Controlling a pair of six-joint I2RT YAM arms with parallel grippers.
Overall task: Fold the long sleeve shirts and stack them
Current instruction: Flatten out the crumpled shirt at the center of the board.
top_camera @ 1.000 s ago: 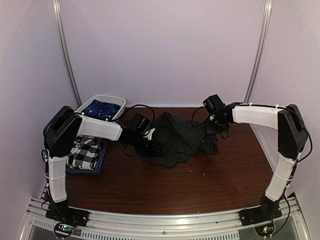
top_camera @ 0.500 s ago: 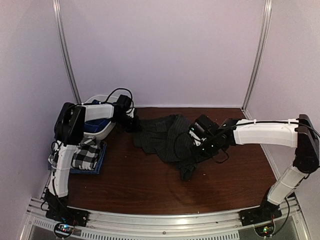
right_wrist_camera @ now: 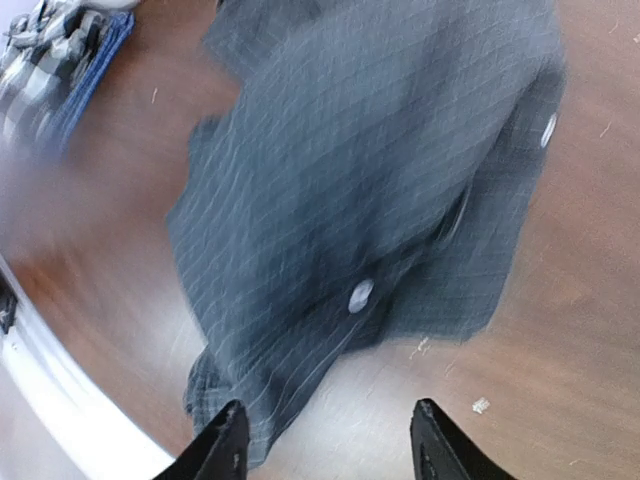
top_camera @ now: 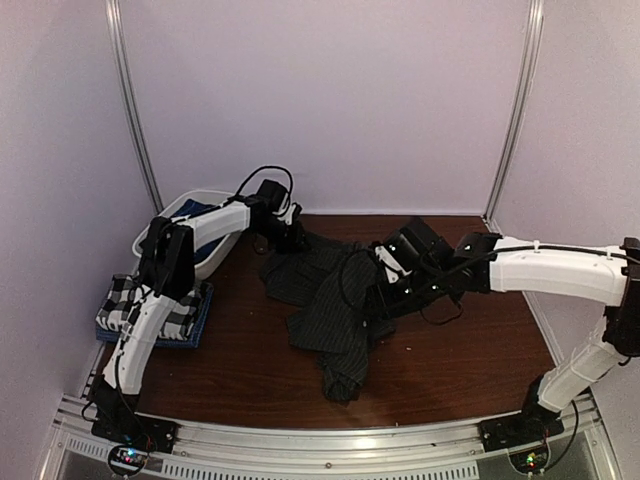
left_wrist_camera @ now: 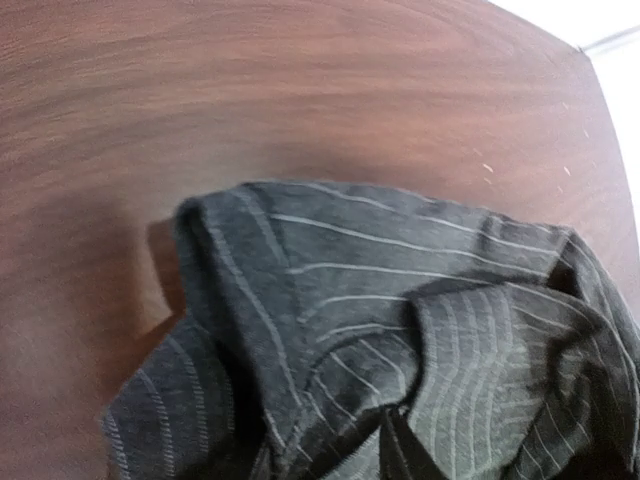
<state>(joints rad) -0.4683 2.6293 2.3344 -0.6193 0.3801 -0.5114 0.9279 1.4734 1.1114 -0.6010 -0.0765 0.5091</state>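
Note:
The charcoal pinstriped shirt (top_camera: 335,310) lies crumpled in a long strip from the back left of the table toward the front middle. My left gripper (top_camera: 288,238) is at its far back-left corner. In the left wrist view the shirt (left_wrist_camera: 400,300) fills the lower part of the frame, and that gripper is partly open at the cloth. My right gripper (top_camera: 385,298) hovers open over the shirt's (right_wrist_camera: 380,150) right edge, its fingertips (right_wrist_camera: 225,445) wide apart with nothing between them. The folded checked shirt (top_camera: 150,310) rests at the left on a blue layer (top_camera: 200,322).
A white bin (top_camera: 150,235) holding dark blue cloth (top_camera: 208,232) stands at the back left, partly behind my left arm. The checked shirt (right_wrist_camera: 40,50) shows at the right wrist view's top left corner. Bare wood (top_camera: 470,350) lies right of the shirt. Metal rail (top_camera: 330,440) along the front.
My left gripper has carried the shirt's corner to the back left. My right gripper came from the back right to the middle and opened, letting go of the cloth. The shirt now stretches toward the front.

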